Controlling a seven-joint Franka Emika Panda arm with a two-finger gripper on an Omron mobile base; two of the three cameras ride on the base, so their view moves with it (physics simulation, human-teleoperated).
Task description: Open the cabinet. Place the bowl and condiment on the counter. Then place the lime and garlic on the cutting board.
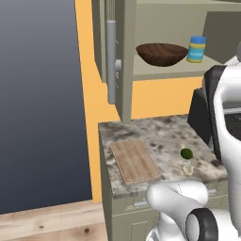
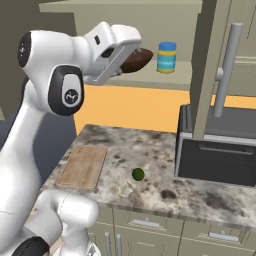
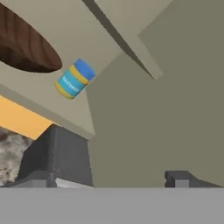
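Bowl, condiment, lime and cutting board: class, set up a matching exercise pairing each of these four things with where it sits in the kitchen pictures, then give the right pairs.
Column one:
1. bowl
2. condiment
3. lime
4. cutting board

Column two:
A. flat on the counter, near its left end
B. on the open cabinet shelf, left of the blue and yellow container
C. on the counter, right of the wooden board, next to the garlic
D. on the cabinet shelf, right of the wooden dish

Pairs: 1-B, 2-D, 3-C, 4-A
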